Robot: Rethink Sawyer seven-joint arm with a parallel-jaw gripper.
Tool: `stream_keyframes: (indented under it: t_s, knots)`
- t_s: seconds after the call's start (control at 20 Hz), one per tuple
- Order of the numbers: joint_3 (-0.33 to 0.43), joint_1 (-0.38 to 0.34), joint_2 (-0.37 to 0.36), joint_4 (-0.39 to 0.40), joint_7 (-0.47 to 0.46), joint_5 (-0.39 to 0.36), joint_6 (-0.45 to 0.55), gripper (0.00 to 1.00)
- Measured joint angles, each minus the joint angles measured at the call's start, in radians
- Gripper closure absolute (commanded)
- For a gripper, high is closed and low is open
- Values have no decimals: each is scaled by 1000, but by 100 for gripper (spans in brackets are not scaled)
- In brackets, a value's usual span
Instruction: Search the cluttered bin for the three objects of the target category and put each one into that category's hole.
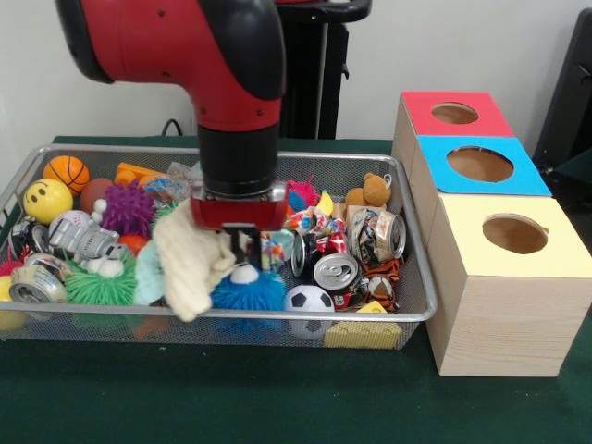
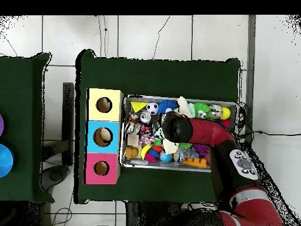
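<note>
A wire bin (image 1: 277, 317) holds a jumble of toys, balls and cans. My gripper (image 1: 242, 248) is down inside it, near the middle, shut on a cream cloth (image 1: 190, 264) that hangs from its left side over the front rim. Under it lies a blue spiky ball (image 1: 250, 294), with a soccer ball (image 1: 308, 298) to the right. Drink cans (image 1: 335, 273) lie just to the right. Three boxes with round holes stand right of the bin: red (image 1: 421, 113), blue (image 1: 444, 176), yellow (image 1: 499, 314). In the overhead view the red arm (image 2: 194, 126) covers the gripper.
A basketball (image 1: 67, 171), a yellow smiley ball (image 1: 46, 199), a purple spiky ball (image 1: 128, 208) and a crushed drink can fill the bin's left part. A teddy bear (image 1: 370, 191) sits at its back right. Green cloth (image 1: 231, 398) covers the table.
</note>
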Motion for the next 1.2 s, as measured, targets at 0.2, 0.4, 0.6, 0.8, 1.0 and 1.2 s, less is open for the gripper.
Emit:
stream_keyframes:
  t_s: [0.2,0.4,0.6,0.8,1.0,1.2]
  knots:
    - [34,-62,-6,-17,-1,-8,49,100]
    - [84,-137,6,-62,-8,-36,108,100]
    - [124,-179,21,-102,-13,-63,153,100]
    - [155,-198,36,-125,-13,-87,188,100]
    - [196,-214,57,-147,-15,-125,227,100]
    - [218,-223,68,-163,-15,-152,249,100]
